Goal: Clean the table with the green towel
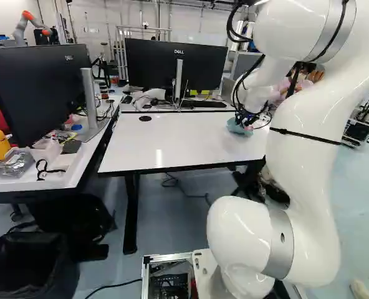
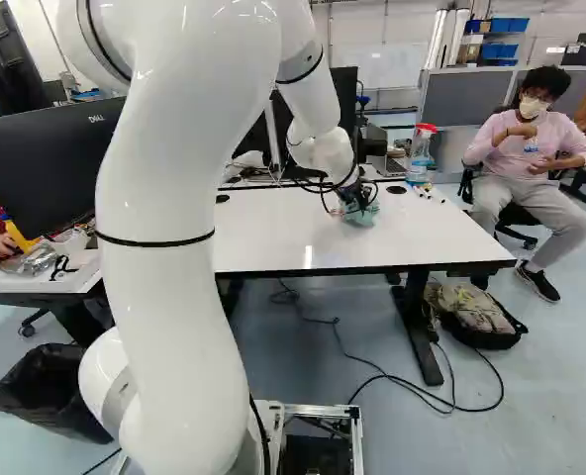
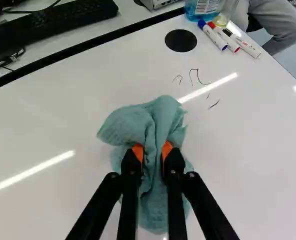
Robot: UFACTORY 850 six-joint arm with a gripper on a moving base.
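Right, my gripper (image 2: 353, 195) stands narrowly parted, pinching the bunched green towel (image 3: 157, 120). The spray bottle (image 2: 420, 156) holds blue liquid; my wrist view cuts off its top.

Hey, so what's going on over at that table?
A robot arm has the green towel gripped between its jaws and is holding it at the white tabletop. A few dark pen marks are still to be wiped, just ahead of the towel. Three markers and a spray bottle stand or lie near the table's edge.
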